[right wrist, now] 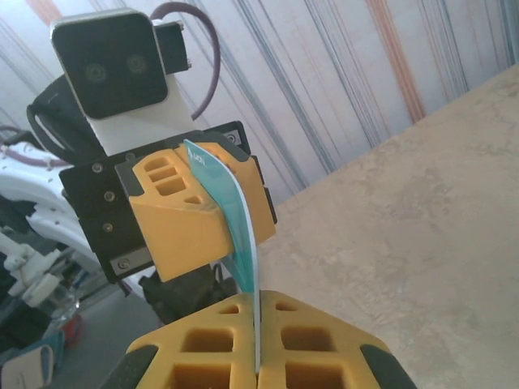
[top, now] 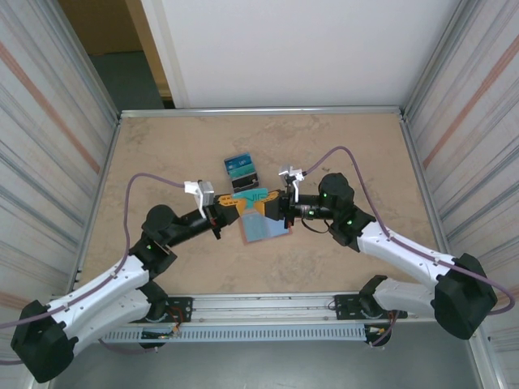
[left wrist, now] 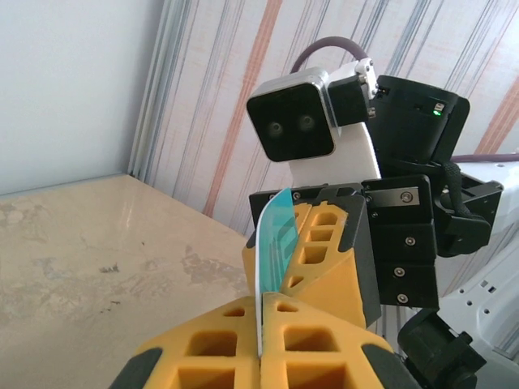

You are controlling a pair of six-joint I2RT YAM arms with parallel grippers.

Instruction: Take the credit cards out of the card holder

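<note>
L tool (left wrist: 261, 308), R tool (right wrist: 258, 308) tight on teal card (left wrist: 274, 239); top cam: card holder (top: 268, 227) near

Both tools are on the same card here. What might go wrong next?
1. The left tool and right tool both clamp one teal card, which bows between them; pushing closer or twisting may crease it.
2. Each grips only a thin edge, so a careless release or tug may let it slip and drop near the open card holder.
</note>
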